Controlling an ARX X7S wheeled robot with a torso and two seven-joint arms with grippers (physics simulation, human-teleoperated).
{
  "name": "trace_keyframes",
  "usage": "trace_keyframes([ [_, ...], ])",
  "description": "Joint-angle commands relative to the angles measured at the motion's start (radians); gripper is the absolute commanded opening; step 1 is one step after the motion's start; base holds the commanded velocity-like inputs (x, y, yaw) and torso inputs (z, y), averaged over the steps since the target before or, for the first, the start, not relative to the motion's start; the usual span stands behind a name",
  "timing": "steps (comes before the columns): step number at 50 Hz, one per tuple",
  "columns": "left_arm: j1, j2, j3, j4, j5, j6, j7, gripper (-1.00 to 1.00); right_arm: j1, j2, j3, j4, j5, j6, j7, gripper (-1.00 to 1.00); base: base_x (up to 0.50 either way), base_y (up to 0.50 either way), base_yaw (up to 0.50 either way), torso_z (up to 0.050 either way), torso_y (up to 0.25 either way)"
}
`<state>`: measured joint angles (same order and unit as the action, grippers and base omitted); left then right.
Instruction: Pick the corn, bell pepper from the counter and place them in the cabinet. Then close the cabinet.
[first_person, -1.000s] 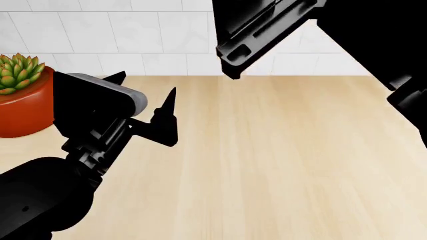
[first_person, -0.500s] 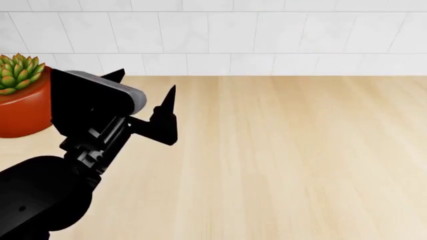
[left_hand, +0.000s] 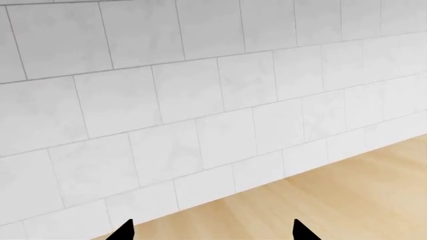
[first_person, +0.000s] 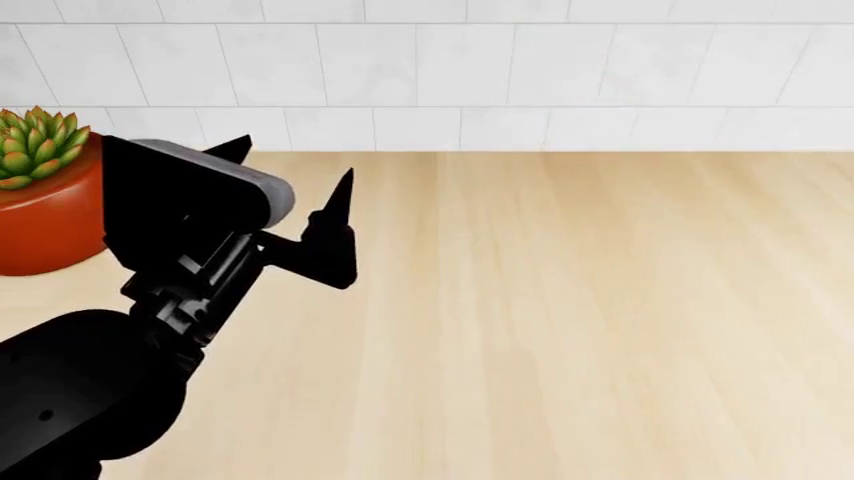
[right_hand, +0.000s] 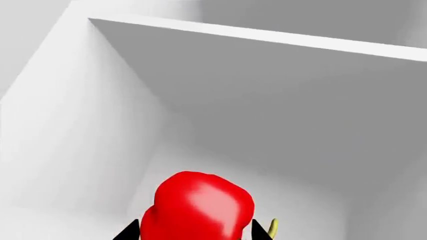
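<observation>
The glossy red bell pepper (right_hand: 197, 207) sits between the two dark fingertips of my right gripper (right_hand: 193, 233), which is shut on it. It is held inside the white cabinet (right_hand: 267, 100), with the inner walls and a shelf edge around it. A thin yellow-green sliver (right_hand: 272, 228) shows beside the pepper; I cannot tell whether it is the corn or the pepper's stem. My left gripper (first_person: 291, 168) hangs open over the left of the counter (first_person: 601, 300) with nothing between its fingers (left_hand: 127, 231). The right arm is out of the head view.
A red-orange plant pot (first_person: 47, 205) with a green succulent stands at the counter's far left, just behind my left arm. A white tiled wall (first_person: 534, 70) runs along the back of the counter.
The right arm, which crossed the top right of the head view a second ago, has gone up out of that view. The left arm has not moved.
</observation>
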<state>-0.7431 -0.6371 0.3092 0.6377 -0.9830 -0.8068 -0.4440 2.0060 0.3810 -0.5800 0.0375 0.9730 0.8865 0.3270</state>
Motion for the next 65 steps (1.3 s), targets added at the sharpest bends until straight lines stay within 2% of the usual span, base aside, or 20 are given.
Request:
trace_keyframes([
  [1, -0.001, -0.001, 0.002, -0.003, 0.0, 0.004, 0.002, 1.0, 0.086, -0.057, -0.053, 0.2, -0.131, -0.062, -0.077, -1.0, 0.0, 0.0, 0.0, 0.0, 0.0],
  [16, -0.023, 0.011, 0.023, -0.018, 0.008, 0.002, 0.014, 1.0, 0.204, -0.175, -0.104, 0.623, -0.261, -0.19, -0.173, -1.0, 0.0, 0.0, 0.0, 0.0, 0.0],
  [26, -0.028, 0.013, 0.028, -0.024, 0.007, 0.001, 0.016, 1.0, 0.349, -0.331, -0.123, 1.109, -0.386, -0.27, -0.278, -1.0, 0.0, 0.0, 0.0, 0.0, 0.0],
  [32, -0.024, 0.014, 0.029, -0.027, 0.009, 0.007, 0.019, 1.0, 0.35, -0.378, 0.061, 1.156, -0.61, -0.208, -0.364, -1.0, 0.0, 0.0, 0.0, 0.0, 0.0],
  [35, -0.026, 0.014, 0.029, -0.023, 0.005, 0.004, 0.014, 1.0, 0.35, -0.38, 0.076, 1.159, -0.623, -0.192, -0.397, -1.0, 0.0, 0.0, 0.0, 0.0, 0.0],
  [39, -0.021, 0.015, 0.032, -0.028, 0.014, 0.014, 0.02, 1.0, 0.35, -0.38, 0.078, 1.159, -0.615, -0.176, -0.446, -1.0, 0.0, 0.0, 0.0, 0.0, 0.0],
  [51, -0.016, 0.024, 0.051, -0.035, 0.03, 0.023, 0.028, 1.0, 0.348, -0.38, -0.052, 1.164, -0.51, -0.175, -0.497, -1.0, 0.0, 0.0, 0.0, 0.0, 0.0],
  [52, -0.017, 0.025, 0.052, -0.036, 0.031, 0.024, 0.03, 1.0, 0.347, -0.38, -0.061, 1.164, -0.504, -0.176, -0.496, 1.0, 0.0, 0.0, 0.0, 0.0, 0.0],
  [65, -0.017, 0.025, 0.055, -0.038, 0.03, 0.027, 0.03, 1.0, 0.349, -0.379, 0.107, 0.991, -0.703, -0.092, -0.542, 1.0, 0.0, 0.0, 0.0, 0.0, 0.0],
])
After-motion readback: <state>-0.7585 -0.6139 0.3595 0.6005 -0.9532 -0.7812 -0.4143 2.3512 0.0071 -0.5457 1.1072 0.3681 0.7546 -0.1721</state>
